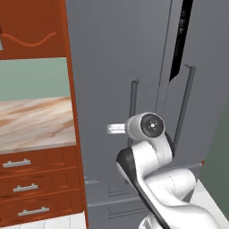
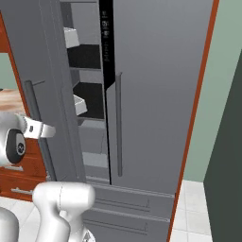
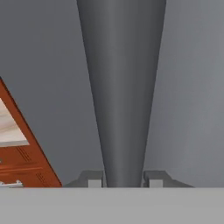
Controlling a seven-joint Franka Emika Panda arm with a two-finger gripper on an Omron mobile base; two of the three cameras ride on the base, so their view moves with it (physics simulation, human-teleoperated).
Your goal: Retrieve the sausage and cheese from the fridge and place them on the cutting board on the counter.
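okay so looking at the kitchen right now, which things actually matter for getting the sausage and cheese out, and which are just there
Belongs to the job:
- fridge, left door partly open
- its left door handle, with the gripper shut on it
- counter, where the food is to go

Just there:
- drawers under the counter
- upper cabinet
- white door bins; contents cannot be made out

End effector [image 3: 123,180] clamps tall grey metal fridge's vertical bar handle [image 3: 121,87]; marbled beige counter [image 3: 9,127] over red-brown drawers at left.
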